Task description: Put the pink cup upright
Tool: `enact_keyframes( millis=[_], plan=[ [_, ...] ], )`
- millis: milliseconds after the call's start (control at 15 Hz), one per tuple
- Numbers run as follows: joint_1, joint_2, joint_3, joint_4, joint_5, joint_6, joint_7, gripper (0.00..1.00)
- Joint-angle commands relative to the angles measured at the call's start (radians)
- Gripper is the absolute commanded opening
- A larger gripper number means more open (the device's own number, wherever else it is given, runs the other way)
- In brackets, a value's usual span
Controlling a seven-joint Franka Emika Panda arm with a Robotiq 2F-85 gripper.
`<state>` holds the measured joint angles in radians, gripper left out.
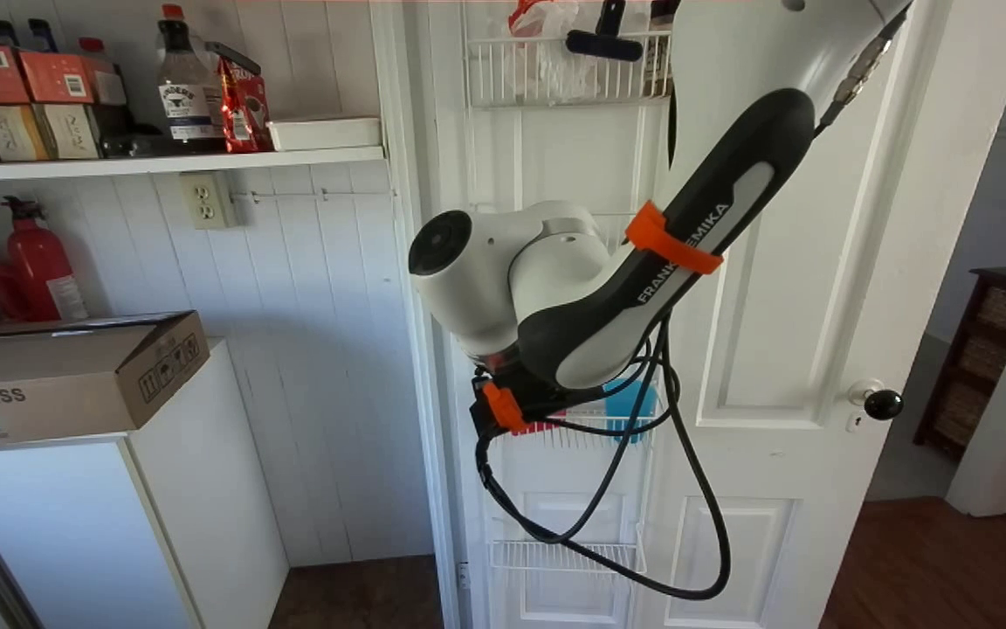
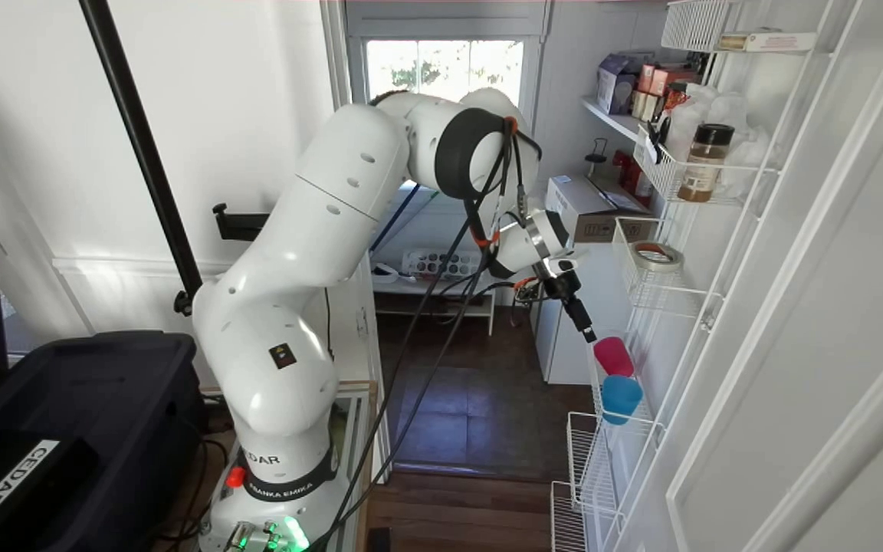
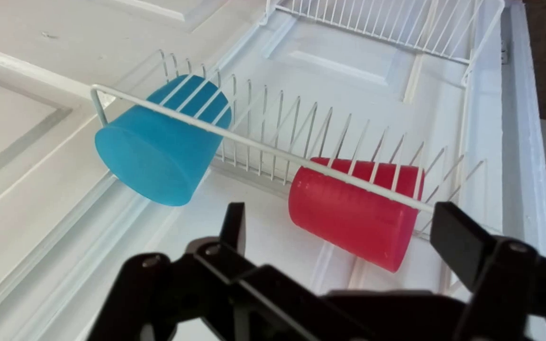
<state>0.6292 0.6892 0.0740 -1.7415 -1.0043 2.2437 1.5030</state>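
The pink cup (image 3: pixel 344 215) lies on its side in a white wire basket (image 3: pixel 254 143) on the door; which end is the mouth I cannot tell. It also shows in an exterior view (image 2: pixel 613 356), and a sliver shows behind the arm in an exterior view (image 1: pixel 548 425). My gripper (image 3: pixel 341 232) is open and empty. In the wrist view its fingers stand to either side of the cup, apart from it. In an exterior view the gripper tip (image 2: pixel 589 336) is just above and beside the cup.
A light-blue cup (image 3: pixel 168 142) lies beside the pink cup in the same basket. The basket's front wire crosses in front of both cups. Another wire shelf (image 3: pixel 372 34) is on the door. A tape roll (image 2: pixel 656 257) sits in the basket above. Loose cables (image 1: pixel 721 524) hang from the arm.
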Motion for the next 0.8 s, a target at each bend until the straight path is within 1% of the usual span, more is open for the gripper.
enact_keyframes(
  millis=[0,333,733],
  plan=[
    [0.013,0.063,-0.012,0.077,-0.092,-0.010,0.071,1.00],
    [0.005,0.121,-0.008,0.137,-0.173,-0.017,0.113,1.00],
    [-0.006,0.169,-0.003,0.183,-0.200,-0.042,0.108,1.00]
  ],
)
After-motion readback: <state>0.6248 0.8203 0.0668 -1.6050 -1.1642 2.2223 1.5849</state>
